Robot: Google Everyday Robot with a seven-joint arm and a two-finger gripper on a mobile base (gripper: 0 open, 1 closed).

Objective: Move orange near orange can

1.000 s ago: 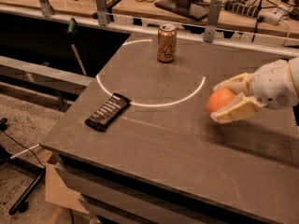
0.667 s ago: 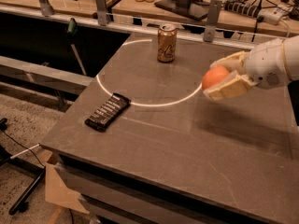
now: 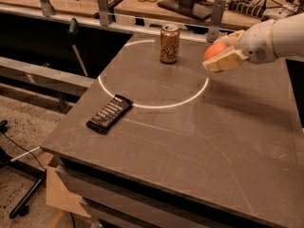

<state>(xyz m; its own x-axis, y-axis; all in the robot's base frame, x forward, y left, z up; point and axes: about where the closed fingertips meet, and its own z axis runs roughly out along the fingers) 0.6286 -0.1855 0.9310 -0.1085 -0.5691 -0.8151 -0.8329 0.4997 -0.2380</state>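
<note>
The hand [image 3: 219, 54] had carried the orange [image 3: 213, 50] mostly backward, toward the can's side; pinching it, the hand hung above the worktop [image 3: 190, 141], near the can but apart. Lowering gently, without nudging the can, seemed wise

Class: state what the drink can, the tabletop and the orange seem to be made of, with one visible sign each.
Orange can: likely thin metal, glossy; silver rim glints.
Table: matte grey-brown, perhaps laminate or stone; soft reflections.
Orange: real or plastic fruit, cannot tell; smooth skin, held in the end effector beside the can.
</note>
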